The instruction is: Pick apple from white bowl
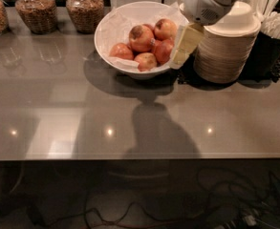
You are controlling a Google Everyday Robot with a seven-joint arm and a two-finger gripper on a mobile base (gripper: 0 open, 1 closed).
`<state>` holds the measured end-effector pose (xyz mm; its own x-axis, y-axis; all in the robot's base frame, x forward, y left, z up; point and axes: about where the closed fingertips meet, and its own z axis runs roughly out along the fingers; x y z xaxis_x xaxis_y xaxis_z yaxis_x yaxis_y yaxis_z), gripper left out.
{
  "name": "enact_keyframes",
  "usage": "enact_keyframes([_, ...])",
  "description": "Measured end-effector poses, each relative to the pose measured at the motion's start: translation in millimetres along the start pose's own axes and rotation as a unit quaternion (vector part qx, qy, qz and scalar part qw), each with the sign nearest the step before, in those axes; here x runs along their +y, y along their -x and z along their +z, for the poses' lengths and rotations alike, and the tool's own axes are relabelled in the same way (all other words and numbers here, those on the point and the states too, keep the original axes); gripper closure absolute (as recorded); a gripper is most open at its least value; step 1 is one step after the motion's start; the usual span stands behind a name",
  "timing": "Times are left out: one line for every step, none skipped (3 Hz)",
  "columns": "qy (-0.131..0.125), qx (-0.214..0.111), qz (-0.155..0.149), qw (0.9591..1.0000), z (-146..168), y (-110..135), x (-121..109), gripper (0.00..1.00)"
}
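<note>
The white bowl (112, 28), lined with crinkled white paper, stands at the back centre of the grey counter. It holds several apples. The apple (141, 37), the largest one, red-orange with a dark patch near its top, lies on top in the middle. A smaller yellowish-red apple (145, 61) lies in front of it and a deep-red one (163, 50) to its right. My gripper (180, 56) hangs from the white arm (206, 4) at the bowl's right rim, just right of the apples and a little above them.
A tall stack of beige disposable bowls (228, 46) stands right behind the gripper. A black holder with white straws (273, 32) is at the far right. Three glass jars (34, 11) line the back left. The counter's front edge (139, 157) runs across the lower middle.
</note>
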<state>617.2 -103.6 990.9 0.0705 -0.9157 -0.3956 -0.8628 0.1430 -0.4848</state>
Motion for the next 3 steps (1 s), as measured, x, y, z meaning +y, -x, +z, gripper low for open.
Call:
enact_keyframes([0.003,0.012,-0.003,0.9999,56.7,12.1,-41.8,0.00])
enact_keyframes([0.003,0.012,-0.004,0.9999,58.1,12.5,-42.6,0.00])
enact_keyframes([-0.020,0.007,-0.006,0.9998,58.0,11.6,-47.0,0.00])
